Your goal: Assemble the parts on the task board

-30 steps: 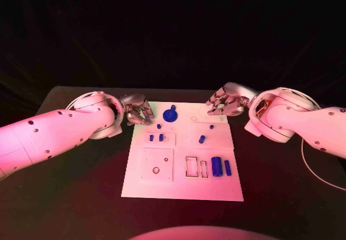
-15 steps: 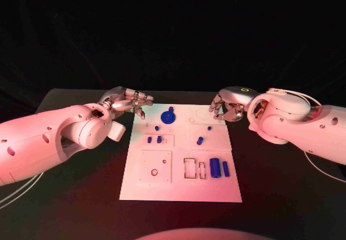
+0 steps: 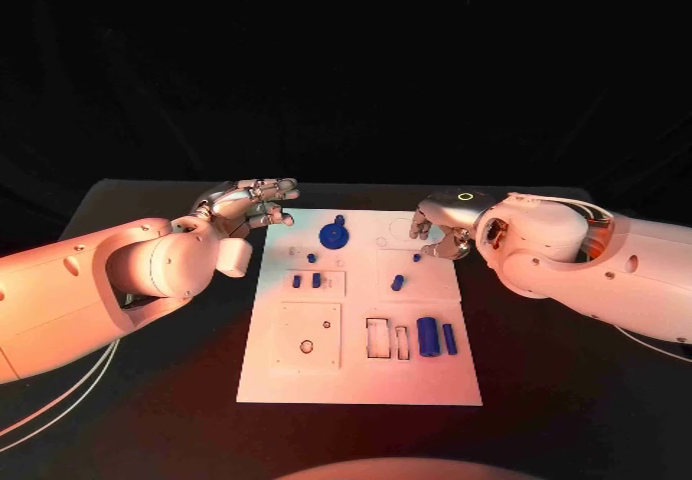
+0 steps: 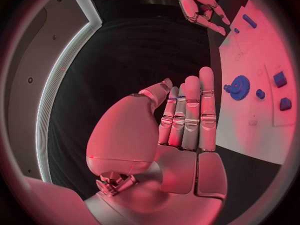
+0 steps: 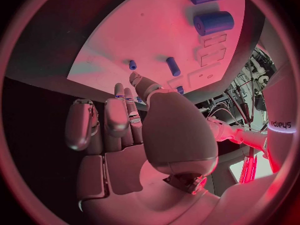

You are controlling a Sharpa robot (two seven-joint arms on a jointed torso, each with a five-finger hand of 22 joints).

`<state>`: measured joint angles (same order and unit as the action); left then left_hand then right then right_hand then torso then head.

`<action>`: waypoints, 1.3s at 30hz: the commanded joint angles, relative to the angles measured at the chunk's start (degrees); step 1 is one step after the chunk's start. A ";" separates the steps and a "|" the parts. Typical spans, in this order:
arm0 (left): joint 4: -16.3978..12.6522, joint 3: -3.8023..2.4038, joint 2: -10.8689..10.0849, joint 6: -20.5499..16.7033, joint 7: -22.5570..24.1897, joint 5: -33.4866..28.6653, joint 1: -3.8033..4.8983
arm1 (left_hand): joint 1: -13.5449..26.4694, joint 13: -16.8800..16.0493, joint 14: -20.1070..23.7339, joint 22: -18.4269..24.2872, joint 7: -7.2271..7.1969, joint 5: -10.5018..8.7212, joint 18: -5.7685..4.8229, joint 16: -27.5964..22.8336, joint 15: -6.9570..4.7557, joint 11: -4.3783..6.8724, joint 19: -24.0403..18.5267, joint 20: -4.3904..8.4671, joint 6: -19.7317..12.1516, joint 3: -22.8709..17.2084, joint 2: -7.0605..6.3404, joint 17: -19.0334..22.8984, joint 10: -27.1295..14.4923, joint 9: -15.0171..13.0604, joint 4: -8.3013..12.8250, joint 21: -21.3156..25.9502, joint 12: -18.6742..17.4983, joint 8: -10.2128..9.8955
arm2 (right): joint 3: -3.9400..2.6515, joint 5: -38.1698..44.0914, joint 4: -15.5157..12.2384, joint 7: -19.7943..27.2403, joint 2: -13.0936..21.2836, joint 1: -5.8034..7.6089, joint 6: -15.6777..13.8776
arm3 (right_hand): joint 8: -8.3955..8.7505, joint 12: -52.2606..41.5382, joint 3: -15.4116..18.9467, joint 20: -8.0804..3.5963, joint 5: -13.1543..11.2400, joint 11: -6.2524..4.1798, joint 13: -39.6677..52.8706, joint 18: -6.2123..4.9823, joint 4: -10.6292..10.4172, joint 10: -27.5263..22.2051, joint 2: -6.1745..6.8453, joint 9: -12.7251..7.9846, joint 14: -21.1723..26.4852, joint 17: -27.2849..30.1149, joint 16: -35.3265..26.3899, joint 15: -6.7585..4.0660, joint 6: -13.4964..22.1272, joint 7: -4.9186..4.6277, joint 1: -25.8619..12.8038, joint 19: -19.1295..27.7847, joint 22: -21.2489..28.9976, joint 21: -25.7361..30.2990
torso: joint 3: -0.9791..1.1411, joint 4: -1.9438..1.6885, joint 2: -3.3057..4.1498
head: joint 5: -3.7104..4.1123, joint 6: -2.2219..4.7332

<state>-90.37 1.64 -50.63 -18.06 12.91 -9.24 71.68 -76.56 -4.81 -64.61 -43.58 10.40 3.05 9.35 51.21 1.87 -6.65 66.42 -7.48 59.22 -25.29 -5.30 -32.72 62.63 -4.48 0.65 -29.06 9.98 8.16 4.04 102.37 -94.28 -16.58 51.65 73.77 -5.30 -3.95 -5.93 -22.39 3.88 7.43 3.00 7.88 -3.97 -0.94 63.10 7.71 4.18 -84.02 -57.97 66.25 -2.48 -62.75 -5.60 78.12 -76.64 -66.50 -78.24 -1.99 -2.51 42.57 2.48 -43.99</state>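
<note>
The task board (image 3: pixel 361 330) is a flat white plate lying in the middle of the black table (image 3: pixel 562 400). It is longer than it is wide, and it has square plates and thin outlines of slots marked on it. A round blue gear (image 3: pixel 335 235) with a little knob beside it sits near the far end of the task board. In the left wrist view the gear (image 4: pixel 239 88) shows small teeth all around its rim. Just this side of the gear are a few small blue pegs (image 3: pixel 306 281), and a short blue pin (image 3: pixel 397 283) lies on the square next to them. Near the close end of the task board a fat blue cylinder (image 3: pixel 428 335) lies on its side, and a thin blue bar (image 3: pixel 450 339) lies just beside it. Two empty slot outlines (image 3: pixel 391 339) are right next to the cylinder. The left hand (image 3: pixel 248 207) is up above the table just beside the far left corner of the task board. It holds nothing, and in the left wrist view its fingers (image 4: pixel 190 115) are straight and pressed close together. The right hand (image 3: pixel 441 228) is at the far right corner of the task board. In the right wrist view its fingers (image 5: pixel 115 117) are bent inward a little, and it holds nothing.
</note>
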 commanded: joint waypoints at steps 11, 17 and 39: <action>-1.96 -0.04 -0.61 1.91 3.09 -3.23 -0.01 | -0.56 -0.18 0.54 0.35 -0.07 -0.18 1.11 -0.25 -0.06 0.10 -0.04 0.05 -0.20 0.68 0.58 0.33 -0.47 0.01 0.27 0.54 0.77 0.78 | 0.14 2.91 1.39 0.21 -1.38 -1.48 3.27 | 0.35 0.37 -0.71 -0.34 -0.42 -0.22 -0.56 -1.01 -0.01 -0.03 0.18 -0.11 -0.68 0.28 -0.44 -0.48 0.29 0.06 -0.03 0.02 0.20 0.32 | 0.11 0.07 0.01 | -0.21 -0.49; -2.12 -0.04 -0.78 2.01 3.21 -2.89 -0.01 | -0.56 -0.18 0.54 0.37 -0.04 -0.18 1.11 -0.23 -0.06 0.09 -0.02 0.06 -0.24 0.75 0.55 0.35 -0.51 0.02 0.29 0.57 0.81 0.80 | 0.16 2.79 1.73 0.51 -1.68 -1.77 3.65 | 0.33 0.39 -0.79 -0.34 -0.42 -0.21 -0.64 -1.00 0.00 0.00 0.14 -0.10 -0.69 0.26 -0.44 -0.48 0.27 0.03 -0.02 0.00 0.18 0.32 | 0.07 0.14 0.03 | -0.19 -0.42; -2.08 -0.04 -0.71 1.33 3.67 -1.55 -0.01 | -0.89 -0.22 0.52 0.58 -0.02 -0.17 1.11 -0.11 -0.09 0.10 0.18 0.10 -0.32 1.08 0.60 0.55 -0.66 0.05 0.60 0.73 1.22 1.01 | 0.17 1.39 2.81 1.90 -3.04 -2.67 4.91 | -0.31 0.21 -3.73 -0.42 -0.75 -0.06 -2.80 -0.82 0.47 3.16 -2.08 0.45 -1.12 -0.38 -0.11 -0.53 -2.30 -0.34 0.25 -0.79 -0.63 -0.02 | 0.12 0.08 0.00 | -0.33 -0.68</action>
<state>-92.35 1.63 -51.40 -17.21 15.39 -11.40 71.66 -77.04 -4.96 -64.41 -43.08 10.40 3.05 9.34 51.21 1.68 -6.44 66.43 -7.48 59.23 -24.43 -4.82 -32.25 62.44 -4.49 1.21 -28.52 10.99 8.83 4.12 103.85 -91.48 -15.62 48.79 71.31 -2.20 -3.95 -5.71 -25.81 3.49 6.98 2.97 5.11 -3.97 -0.38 65.78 6.08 4.59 -84.02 -58.30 66.02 -2.47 -64.70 -6.06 78.51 -77.05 -67.08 -78.24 -1.87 -2.42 42.58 2.10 -44.69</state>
